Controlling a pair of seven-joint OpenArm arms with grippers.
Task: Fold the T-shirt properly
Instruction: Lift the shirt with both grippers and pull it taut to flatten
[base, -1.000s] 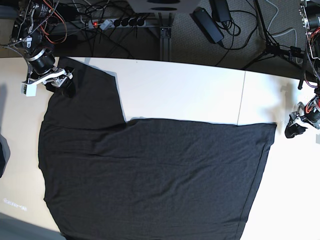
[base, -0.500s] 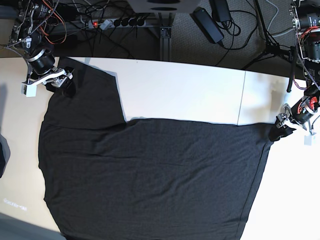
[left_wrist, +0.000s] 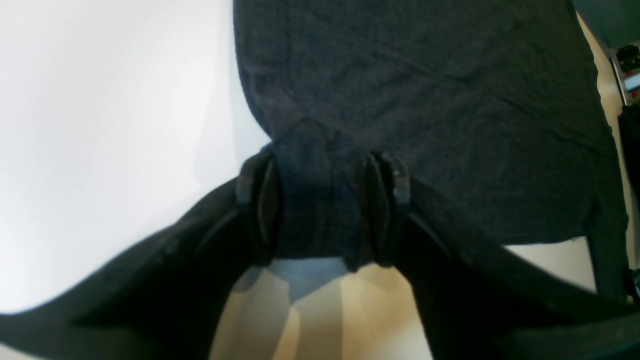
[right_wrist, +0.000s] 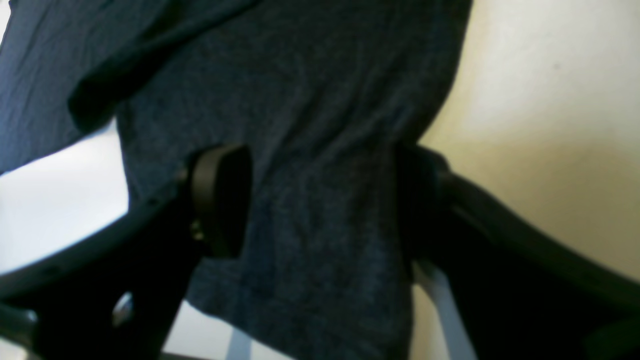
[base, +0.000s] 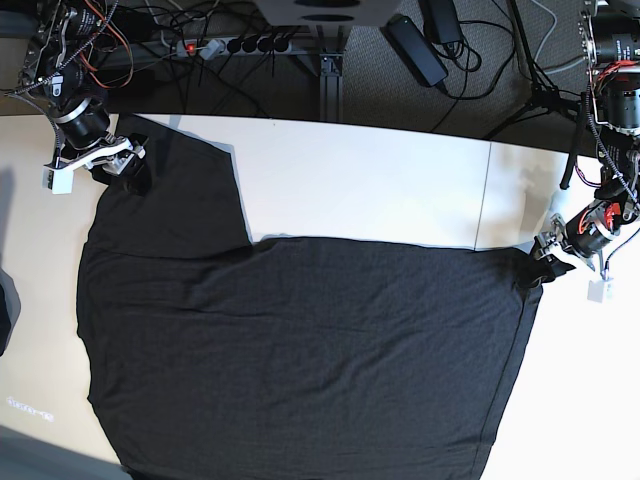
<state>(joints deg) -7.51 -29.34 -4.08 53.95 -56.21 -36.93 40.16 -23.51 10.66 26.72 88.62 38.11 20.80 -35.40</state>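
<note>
Progress: we find T-shirt (base: 300, 350) spread across worktop (base: 360, 180), unfolded | left gripper (left_wrist: 320, 210) agape astride corner | right gripper (right_wrist: 320, 200) agape astride sleeve | folding outstanding.

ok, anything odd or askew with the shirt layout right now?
Nothing damaged. The large black soft-fabric T-shirt lies mostly flat on the white table; its lower edge runs out of the base view. Both corners sit between open jaws of the left gripper and right gripper.

T-shirt (base: 300, 350) flat on table (base: 380, 180). Left gripper (base: 540, 268) straddles its corner, cloth between the fingers (left_wrist: 262, 200), rest spreading ahead of it. Right gripper (base: 125, 165) sits over the sleeve end, cloth between its fingers (right_wrist: 220, 195) too. Power strip (base: 235, 45) behind table.
</note>
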